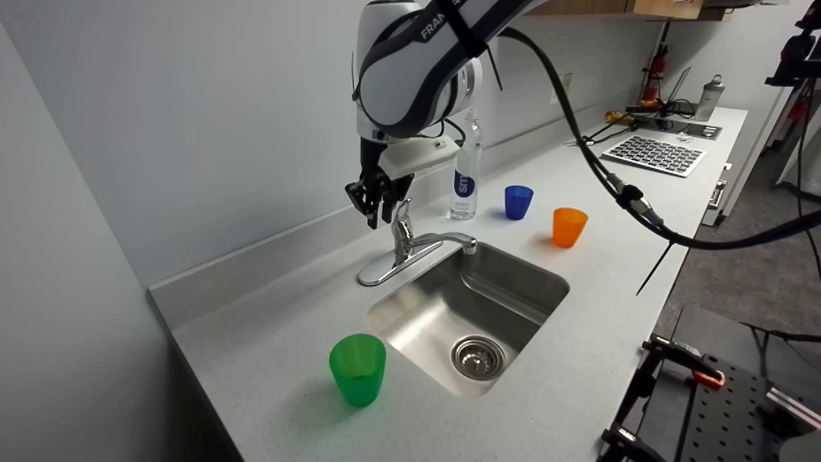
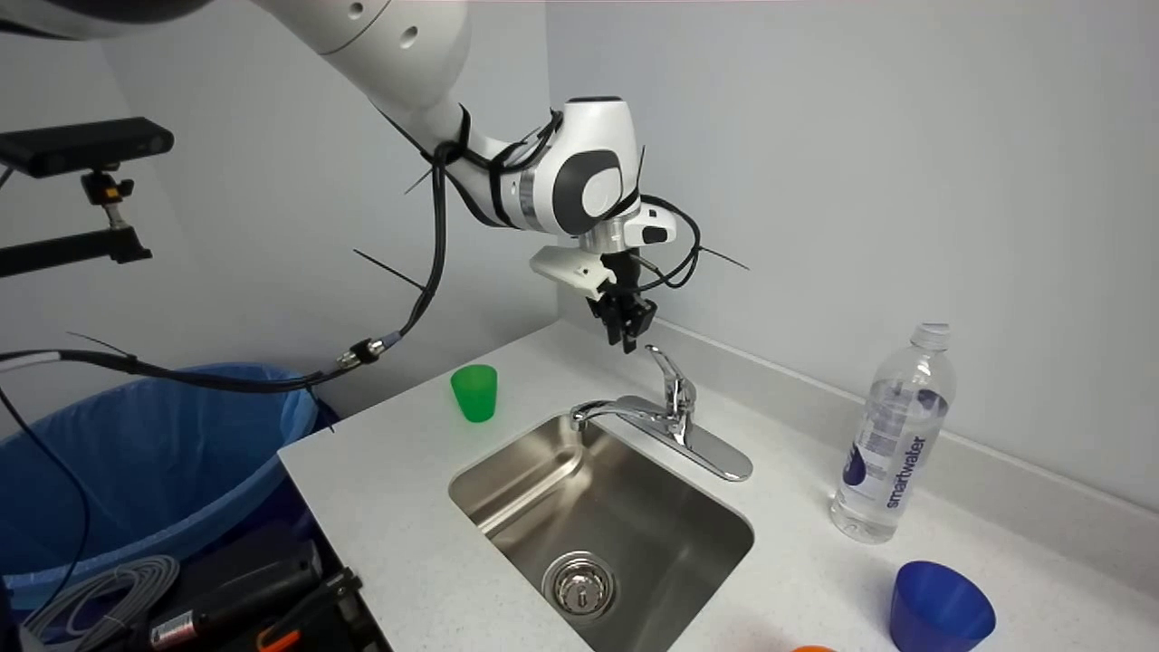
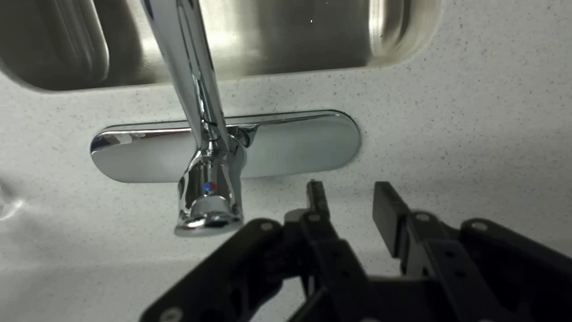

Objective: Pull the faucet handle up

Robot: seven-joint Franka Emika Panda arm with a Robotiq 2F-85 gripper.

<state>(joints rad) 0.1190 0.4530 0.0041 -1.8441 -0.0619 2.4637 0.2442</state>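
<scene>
- Faucet handle [image 3: 209, 211]: lower left of center in wrist view, just beside the claw [image 3: 348, 192], apart.
- Claw: lower right of center, partway spread, 2 fingers [image 3: 388, 219] parted, counter [image 3: 482, 125] showing between.
- Spout [image 3: 190, 76]: upper left, reaching over sink [image 3: 290, 49] at top edge.
- In an exterior view: clear bottle [image 2: 892, 444] at right, blue cup [image 2: 937, 611] lower right, green cup [image 2: 474, 393] left of center.

Diffuse light leaves soft shadows, and glare in the silvery, rectangular steel sink [image 1: 423, 326]; the wrist view's black, two-fingered metal gripper [image 3: 351, 199] (close to the lens) blurs.
</scene>
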